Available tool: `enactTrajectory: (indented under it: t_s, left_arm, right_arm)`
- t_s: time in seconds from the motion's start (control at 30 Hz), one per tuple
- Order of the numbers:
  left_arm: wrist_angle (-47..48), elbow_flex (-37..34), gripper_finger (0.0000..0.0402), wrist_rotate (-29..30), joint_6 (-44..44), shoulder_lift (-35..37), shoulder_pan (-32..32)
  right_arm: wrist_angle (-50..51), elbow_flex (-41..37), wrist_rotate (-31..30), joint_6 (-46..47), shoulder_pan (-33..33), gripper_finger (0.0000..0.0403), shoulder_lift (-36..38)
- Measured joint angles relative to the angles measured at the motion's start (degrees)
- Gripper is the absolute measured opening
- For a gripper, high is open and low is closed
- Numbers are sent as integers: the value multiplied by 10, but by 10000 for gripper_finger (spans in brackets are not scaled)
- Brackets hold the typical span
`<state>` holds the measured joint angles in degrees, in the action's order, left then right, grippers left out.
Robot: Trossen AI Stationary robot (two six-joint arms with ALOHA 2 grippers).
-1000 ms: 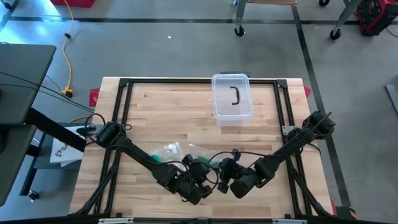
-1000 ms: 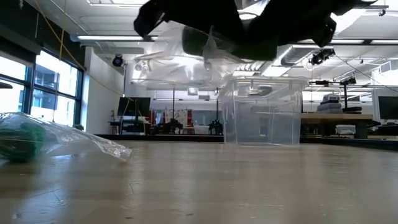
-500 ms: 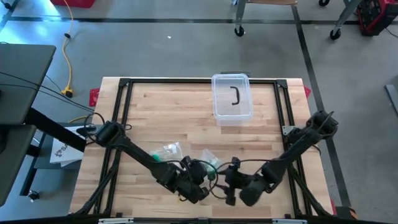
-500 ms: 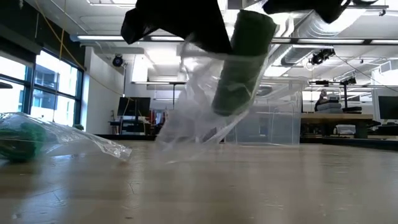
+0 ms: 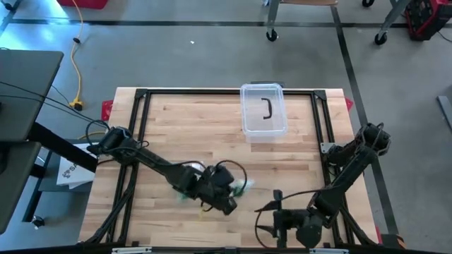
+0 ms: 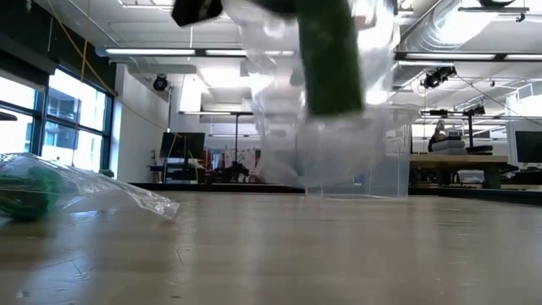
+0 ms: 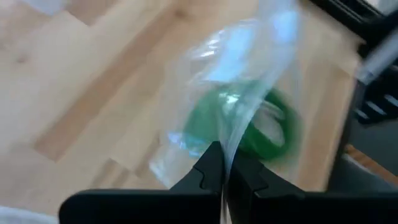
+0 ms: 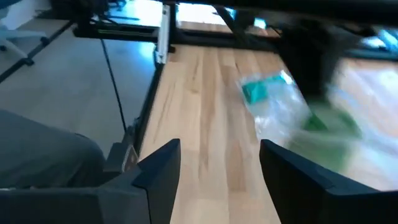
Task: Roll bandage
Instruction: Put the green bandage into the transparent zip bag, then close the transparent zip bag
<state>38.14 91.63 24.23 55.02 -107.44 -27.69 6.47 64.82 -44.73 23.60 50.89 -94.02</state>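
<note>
Your left gripper (image 7: 222, 163) has its fingers pinched shut on a clear plastic bag (image 7: 249, 81), which hangs above the desk (image 5: 212, 127) near the front edge with a green bandage roll (image 7: 245, 124) inside. Your right gripper (image 8: 217, 162) is near the front edge, a little right of the middle, fingers spread wide, holding nothing.

A green bandage roll (image 7: 249, 127) hangs above the table inside a clear plastic bag (image 7: 249, 68).
</note>
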Motion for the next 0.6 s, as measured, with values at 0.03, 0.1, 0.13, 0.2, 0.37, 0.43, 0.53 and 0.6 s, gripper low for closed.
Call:
enactTrajectory:
  t_s: [0.03, 0.1, 0.13, 0.2, 0.37, 0.43, 0.53, 0.6]
  left_arm:
    - [-1, 0, 0, 3, 0, -2, 2]
    - [-15, 1, 0, 3, -1, -2, 2]
    - [-18, 1, 0, 2, -2, -2, 0]
    - [-25, 1, 0, -2, -7, -2, -2]
    - [-29, 1, 0, 3, -12, -2, -4]
    - [-30, 1, 0, -14, -23, -2, -9]
    - [-35, 1, 0, -60, -48, -2, -15]
    - [-35, 1, 0, -79, -62, -2, -18]
  right_arm:
    - [-10, 0, 3, -17, 0, 208, 0]
    - [-37, 0, 4, -60, 0, 208, 0]
    - [-54, 0, 4, -85, -3, 208, 0]
    - [-89, 0, 6, -126, -13, 208, 0]
    - [-78, 0, -24, -137, -34, 208, 0]
    - [-45, 0, -45, -146, -30, 208, 5]
    - [14, 0, -50, -138, -23, 208, 24]
    - [51, 0, -53, -118, -20, 208, 38]
